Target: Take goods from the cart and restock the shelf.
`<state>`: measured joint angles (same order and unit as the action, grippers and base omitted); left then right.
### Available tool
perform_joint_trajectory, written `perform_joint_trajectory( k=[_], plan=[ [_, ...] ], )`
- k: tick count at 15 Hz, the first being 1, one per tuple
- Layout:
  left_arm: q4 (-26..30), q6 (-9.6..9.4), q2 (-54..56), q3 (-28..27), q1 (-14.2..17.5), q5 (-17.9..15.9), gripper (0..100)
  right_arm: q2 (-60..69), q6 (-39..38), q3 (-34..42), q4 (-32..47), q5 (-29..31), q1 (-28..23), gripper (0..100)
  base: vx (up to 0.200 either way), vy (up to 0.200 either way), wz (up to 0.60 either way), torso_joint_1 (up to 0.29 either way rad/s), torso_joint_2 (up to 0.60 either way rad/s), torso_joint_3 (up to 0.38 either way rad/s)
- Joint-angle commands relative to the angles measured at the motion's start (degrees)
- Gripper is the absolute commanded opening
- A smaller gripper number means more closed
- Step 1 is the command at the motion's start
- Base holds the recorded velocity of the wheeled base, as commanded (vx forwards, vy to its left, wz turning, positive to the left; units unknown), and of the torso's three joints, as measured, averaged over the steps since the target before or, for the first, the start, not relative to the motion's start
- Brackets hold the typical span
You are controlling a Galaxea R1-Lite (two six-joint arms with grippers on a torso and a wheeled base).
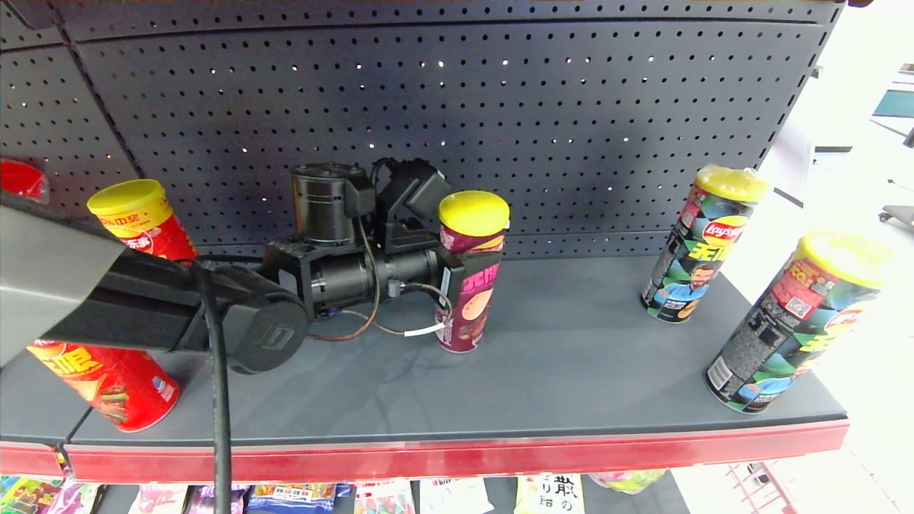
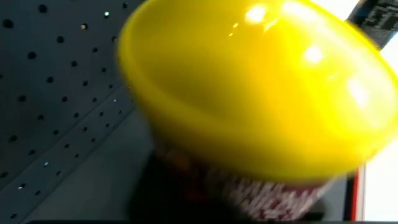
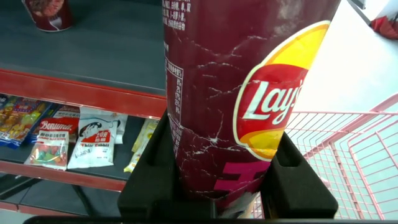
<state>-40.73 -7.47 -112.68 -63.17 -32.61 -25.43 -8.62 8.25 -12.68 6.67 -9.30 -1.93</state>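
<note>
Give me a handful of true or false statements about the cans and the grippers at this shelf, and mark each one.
1. The left gripper grips a purple can with a yellow lid. True.
2. The right gripper is empty. False: it is shut on a maroon can.
3. Two patterned cans stand at the shelf's right end. True.
4. The red cans stand right of the purple can. False: they stand on its left.
</note>
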Motion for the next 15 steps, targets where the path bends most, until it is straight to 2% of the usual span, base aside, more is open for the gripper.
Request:
perform_joint_trajectory(
  k=[1,6,7,10,11,13,15],
  plan=[
    [0.3,0.00,1.1,0.9,0.3,-1.4,0,-0.1,0.0,0.0,0.0,0.0,0.0,0,0.000,0.000,0.00,0.000,0.00,0.000],
    [0.4,0.09,7.6,7.5,5.3,-13.2,0,-0.2,0.0,-0.1,0.0,0.0,0.0,0,0.000,0.000,0.00,0.000,0.00,0.000],
    [0.4,-0.17,8.9,8.1,6.2,-16.8,0,-0.2,0.0,-0.1,0.0,0.0,0.1,0,0.000,0.000,0.00,0.000,0.00,0.000],
    [0.1,-0.44,10.2,10.3,6.9,-22.3,0,-0.2,0.0,-0.2,-0.1,0.0,0.1,0,0.000,0.000,0.00,0.000,0.00,0.000],
    [0.0,-1.32,10.2,11.1,6.9,-23.4,0,-0.2,0.0,-0.2,-0.1,0.0,0.0,0,0.000,0.000,0.00,0.000,0.00,0.000],
    [0.2,-4.92,9.9,13.2,6.9,-26.3,0,-0.3,0.0,-0.5,-0.1,0.0,0.0,0,0.000,0.000,0.00,0.000,0.00,0.000],
    [0.3,-6.06,9.8,14.3,6.8,-27.6,0,-0.4,0.0,-0.6,-0.1,0.0,0.0,0,0.000,0.000,0.00,0.000,0.00,0.000]
  ],
)
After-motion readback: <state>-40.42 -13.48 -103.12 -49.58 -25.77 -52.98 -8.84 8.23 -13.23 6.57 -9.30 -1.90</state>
